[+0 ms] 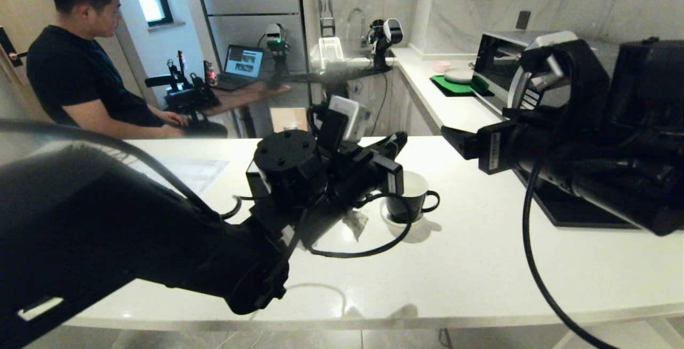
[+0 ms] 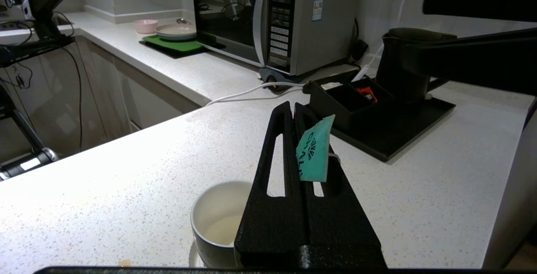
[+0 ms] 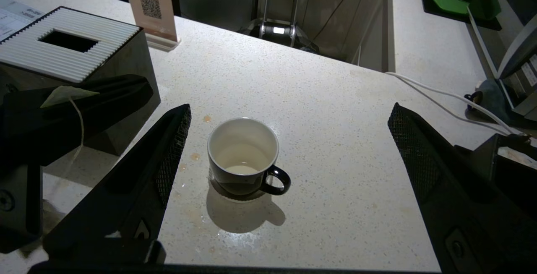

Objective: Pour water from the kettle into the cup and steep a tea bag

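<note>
The glossy black mug with white interior (image 1: pixel 412 195) stands on its small round white saucer (image 1: pixel 393 219) on the white speckled tabletop (image 1: pixel 481 263); the matte black rounded kettle (image 2: pixel 405 62) sits on a flat black tray (image 2: pixel 402 129) to its right, the silver microwave (image 2: pixel 272 22) behind.

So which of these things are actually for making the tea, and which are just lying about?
For the tea:
- cup
- kettle
- tea bag hanging by its tag from the shut left gripper
- right gripper, open to the right of the cup

Lying about:
- microwave
- slotted black box
- green mat

Left end effector (image 2: pixel 293 116) fingers pressed shut, arm reaching forward, right end effector (image 3: pixel 289 148) spread wide, pointing nearly level
</note>
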